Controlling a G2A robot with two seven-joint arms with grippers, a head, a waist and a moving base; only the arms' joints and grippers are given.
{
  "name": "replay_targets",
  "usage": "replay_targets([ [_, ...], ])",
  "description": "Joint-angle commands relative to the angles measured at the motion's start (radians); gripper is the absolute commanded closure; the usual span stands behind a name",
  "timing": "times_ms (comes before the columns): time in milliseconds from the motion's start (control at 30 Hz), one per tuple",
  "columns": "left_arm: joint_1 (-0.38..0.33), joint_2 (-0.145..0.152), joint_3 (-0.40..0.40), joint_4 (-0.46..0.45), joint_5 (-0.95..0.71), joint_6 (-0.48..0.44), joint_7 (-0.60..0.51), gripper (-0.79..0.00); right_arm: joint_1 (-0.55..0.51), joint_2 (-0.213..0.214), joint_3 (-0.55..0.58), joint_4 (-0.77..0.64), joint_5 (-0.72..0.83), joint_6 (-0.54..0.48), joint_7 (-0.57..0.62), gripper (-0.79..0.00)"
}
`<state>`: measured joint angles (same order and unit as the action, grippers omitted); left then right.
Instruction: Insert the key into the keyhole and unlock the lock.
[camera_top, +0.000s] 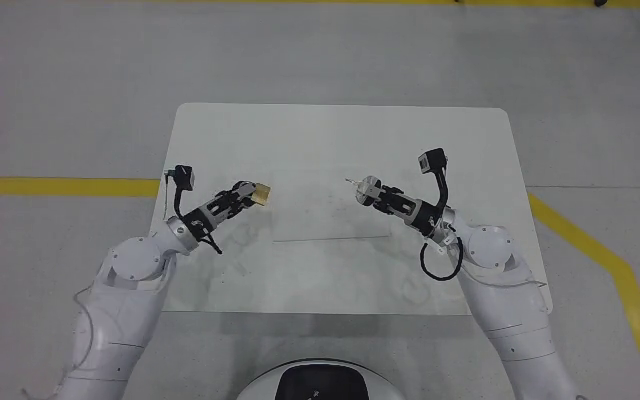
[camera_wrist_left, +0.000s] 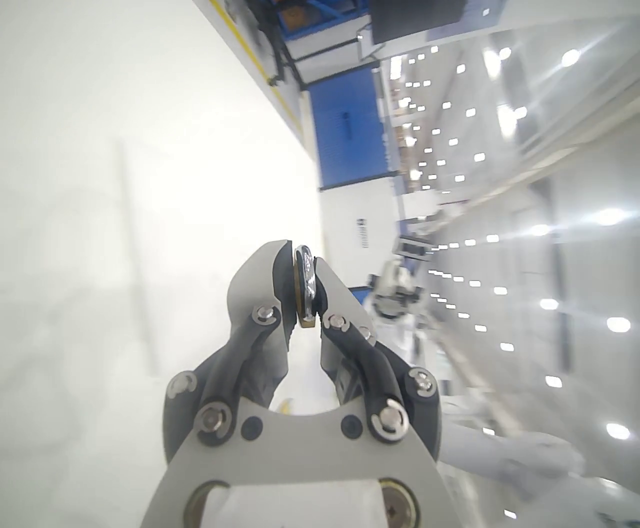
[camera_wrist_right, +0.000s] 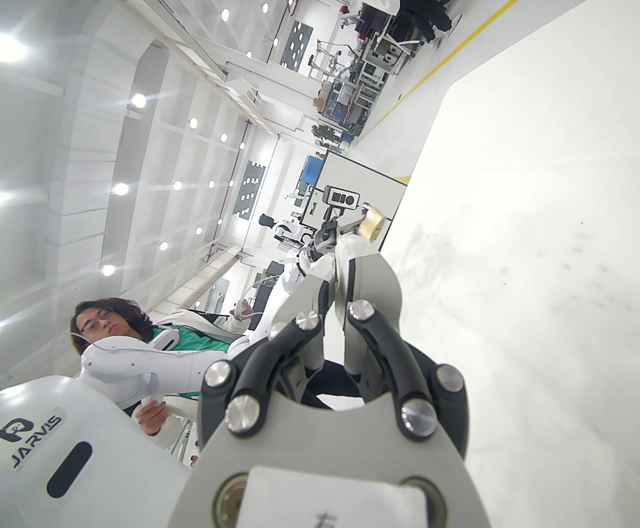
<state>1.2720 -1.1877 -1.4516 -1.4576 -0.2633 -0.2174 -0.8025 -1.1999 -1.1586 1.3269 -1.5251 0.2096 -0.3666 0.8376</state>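
With the left end effector (camera_wrist_left: 302, 280) pinching the brass padlock (camera_top: 262, 193) above the worktop (camera_top: 340, 140) and the right end effector (camera_top: 366, 187) pinching the key (camera_top: 352, 182) well to the right of the padlock, align the key tip with the keyhole axis before closing the gap.

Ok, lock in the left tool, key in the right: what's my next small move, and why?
Probably ease the right tool toward the left tool, keeping the key aimed at the lock. An open gap separates them over the table, and the key points roughly that way. Fine alignment is hard to judge from here, so go slowly.
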Motion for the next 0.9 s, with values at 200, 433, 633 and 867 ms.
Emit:
replay_targets([
  [200, -0.017, -0.001, -0.025, 0.095, -0.445, 0.097, -0.258, 0.000, 0.000, 0.000, 0.000, 0.000, 0.000, 0.000, 0.000, 0.000],
  [433, -0.038, 0.002, -0.020, 0.128, -0.458, 0.105, -0.282, 0.000, 0.000, 0.000, 0.000, 0.000, 0.000, 0.000, 0.000, 0.000],
  [633, -0.053, 0.000, 0.008, 0.132, -0.445, 0.103, -0.273, 0.000, -0.005, -0.001, -0.006, -0.012, 0.003, 0.000, -0.011, 0.000],
  [867, -0.079, -0.009, 0.056, 0.151, -0.438, 0.123, -0.183, 0.000, 0.002, -0.013, -0.089, -0.099, -0.063, -0.037, -0.070, 0.000],
])
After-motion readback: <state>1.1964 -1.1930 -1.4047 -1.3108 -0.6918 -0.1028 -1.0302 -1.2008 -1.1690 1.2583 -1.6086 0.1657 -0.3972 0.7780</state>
